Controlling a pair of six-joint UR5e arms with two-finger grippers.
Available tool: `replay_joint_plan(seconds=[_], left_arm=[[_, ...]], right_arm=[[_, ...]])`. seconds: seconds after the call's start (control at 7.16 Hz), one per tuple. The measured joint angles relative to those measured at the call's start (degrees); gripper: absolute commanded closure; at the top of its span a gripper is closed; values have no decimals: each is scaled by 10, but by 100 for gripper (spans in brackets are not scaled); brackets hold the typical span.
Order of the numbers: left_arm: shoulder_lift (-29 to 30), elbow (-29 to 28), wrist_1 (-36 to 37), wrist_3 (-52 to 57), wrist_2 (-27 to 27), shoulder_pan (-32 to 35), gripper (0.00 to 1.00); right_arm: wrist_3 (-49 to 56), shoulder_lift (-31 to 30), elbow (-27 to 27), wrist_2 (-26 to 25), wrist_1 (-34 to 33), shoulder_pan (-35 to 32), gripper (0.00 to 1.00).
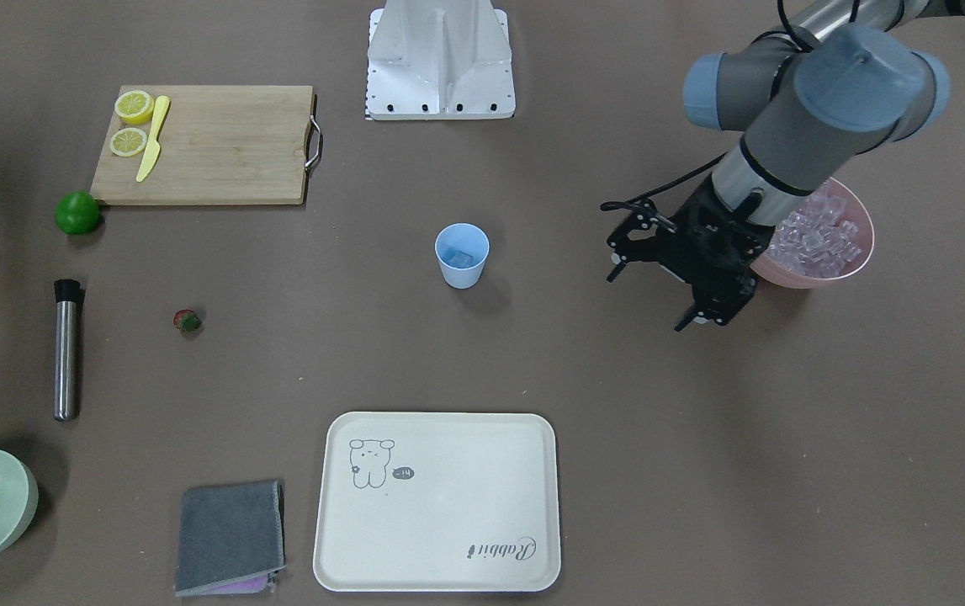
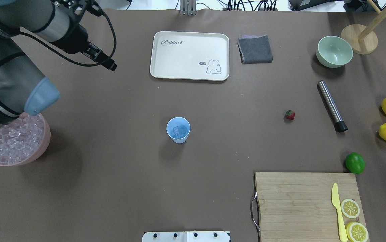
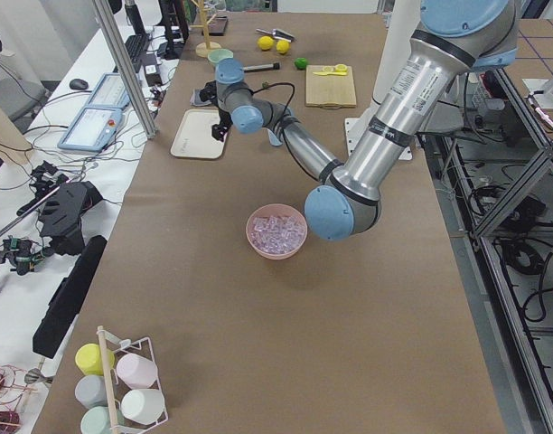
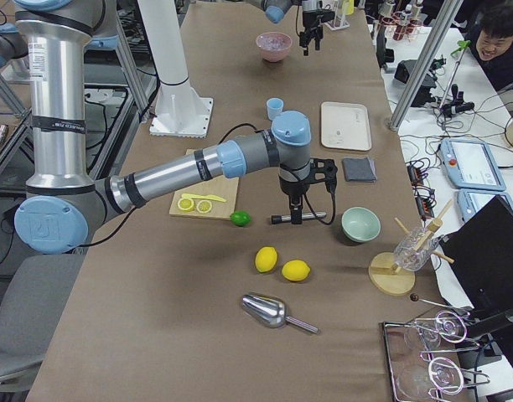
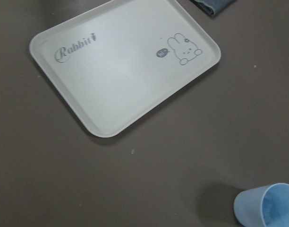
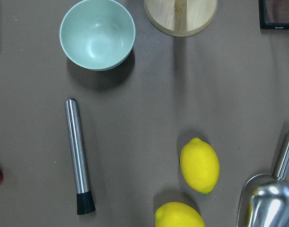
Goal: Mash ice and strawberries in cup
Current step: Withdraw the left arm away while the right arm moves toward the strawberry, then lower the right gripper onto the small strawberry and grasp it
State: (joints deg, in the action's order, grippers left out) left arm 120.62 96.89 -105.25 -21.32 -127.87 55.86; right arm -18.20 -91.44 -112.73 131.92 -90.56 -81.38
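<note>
Mid-bench, cup [image 1: 461,274] holds ice [image 2: 178,131]; strawberry [image 1: 188,321] lies outside, so fetching it seems next. Left gripper [image 1: 649,300] spread, empty; right gripper [image 4: 296,216]: likewise.

Left arm [image 1: 802,118] reaches out over the table, its forearm sloping downward. Left gripper [image 1: 652,296] hangs well apart from the cup [image 1: 462,255], on the robot's left of it, jaws spread and holding nothing. Right arm [image 4: 177,174] extends roughly level. Right gripper [image 4: 296,216] points straight down, well apart from the cup on the robot's right. Its jaw state is open.
</note>
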Motion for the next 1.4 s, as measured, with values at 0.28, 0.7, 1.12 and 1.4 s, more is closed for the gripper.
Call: replay_joint_plan(seconds=[0.28, 0.7, 1.12, 1.4], left_arm=[[-37, 11, 21, 15, -17, 48, 3], [-75, 10, 44, 17, -57, 129, 3], [-78, 2, 59, 18, -62, 162, 3], [-81, 2, 58, 44, -60, 168, 3]], right_arm=[[-15, 18, 4, 10, 48, 46, 0], [-86, 126, 39, -27, 69, 175, 0], [-146, 187, 78, -103, 71, 274, 0], [-191, 188, 93, -132, 72, 313, 0]])
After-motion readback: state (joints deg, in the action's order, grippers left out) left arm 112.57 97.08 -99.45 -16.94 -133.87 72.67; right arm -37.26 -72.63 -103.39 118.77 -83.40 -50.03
